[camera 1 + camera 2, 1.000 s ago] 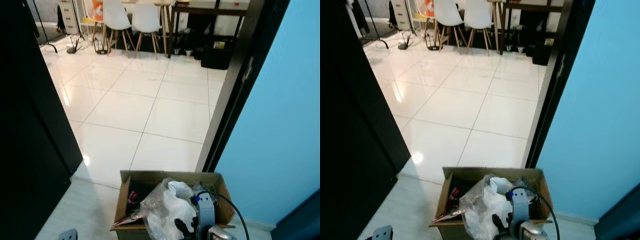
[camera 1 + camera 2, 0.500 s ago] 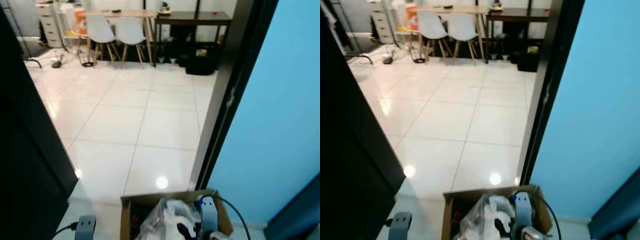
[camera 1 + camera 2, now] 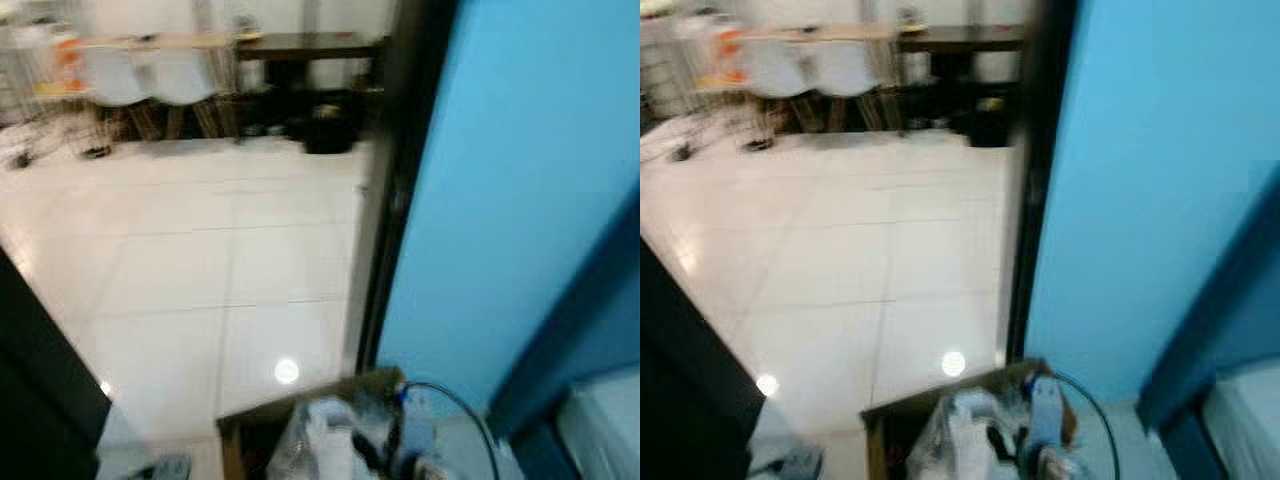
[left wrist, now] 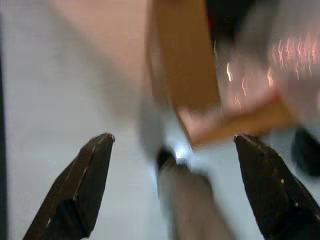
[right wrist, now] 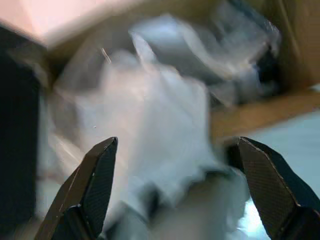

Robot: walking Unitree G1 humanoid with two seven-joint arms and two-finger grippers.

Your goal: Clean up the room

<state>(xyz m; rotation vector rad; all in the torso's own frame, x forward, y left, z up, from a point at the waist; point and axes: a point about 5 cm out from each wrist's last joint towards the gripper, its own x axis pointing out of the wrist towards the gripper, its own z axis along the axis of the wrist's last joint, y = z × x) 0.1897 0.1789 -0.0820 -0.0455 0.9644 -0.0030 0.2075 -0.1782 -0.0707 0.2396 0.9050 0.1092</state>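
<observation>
Everything is smearing with motion blur, so we are making out little detail. The cardboard box [image 3: 970,420] is sitting cut off at the bottom edge of the head views, just beyond our right gripper [image 5: 175,190], whose silver wrist and looping black cable are overlapping the box's near corner. Inside the box, clear crumpled plastic bags [image 5: 150,115] are lying heaped just ahead of the right fingers [image 5: 95,185]; what lies under them we cannot tell. Those fingers are standing spread wide apart with nothing between them, poised over the bags.

Our left gripper [image 4: 175,185] is hanging beside the box's outer cardboard wall [image 4: 180,55], its fingers [image 4: 85,180] likewise spread wide and holding nothing. A grey rod-like shape between them is too blurred to name.

Beyond the box, the glossy white tiled floor [image 3: 190,260] is stretching away toward white chairs [image 3: 150,85] and a dark table [image 3: 300,45]. A black door frame [image 3: 1035,180] and a blue wall [image 3: 1150,180] are rising beside the right gripper.
</observation>
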